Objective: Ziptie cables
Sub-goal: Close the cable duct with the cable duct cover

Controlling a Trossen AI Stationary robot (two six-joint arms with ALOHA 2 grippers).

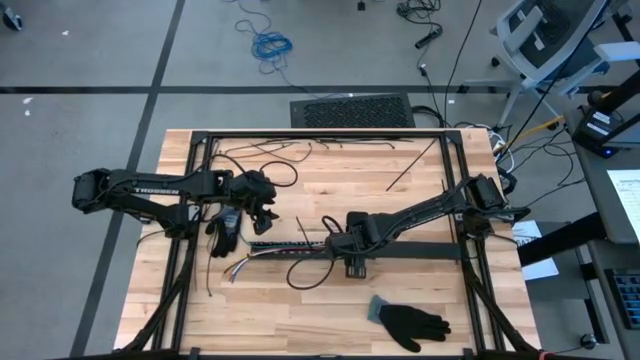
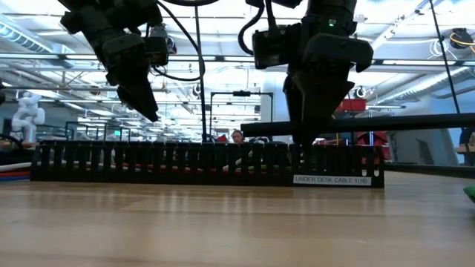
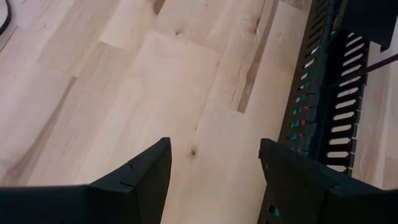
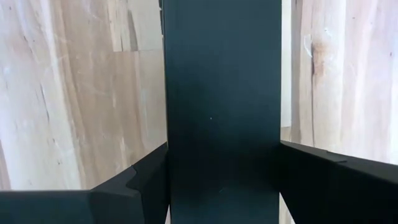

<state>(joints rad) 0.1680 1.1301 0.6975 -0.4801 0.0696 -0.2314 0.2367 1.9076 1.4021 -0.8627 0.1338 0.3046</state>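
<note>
A black slotted strip [image 1: 295,246] lies across the middle of the table. The cables run inside it: their colours show through the slots [image 3: 298,118], and their loose ends [image 1: 238,270] stick out at its left end. My right gripper [image 1: 345,250] stands over the strip's right end, shut on a long smooth black bar [image 2: 371,124]. The bar runs above the strip toward the table's right edge. My left gripper [image 3: 214,168] hangs open above bare wood on the far side of the strip's left end, with nothing between its fingers. My right gripper pinches the smooth black bar across its width, one finger on each long edge [image 4: 177,155], near the bar's left end. The fingers come from above, pointing down, and lie across the bar. The bar sits about level, lifted above the slotted strip [image 2: 223,159].
One black glove [image 1: 410,322] lies near the table's front edge and another [image 1: 225,232] lies beside my left gripper. Thin black strands [image 1: 270,155] lie at the far side, and a black loop [image 1: 305,275] of my right arm's own cable hangs just in front of the strip. Dark frame rails [image 1: 330,135] border the table.
</note>
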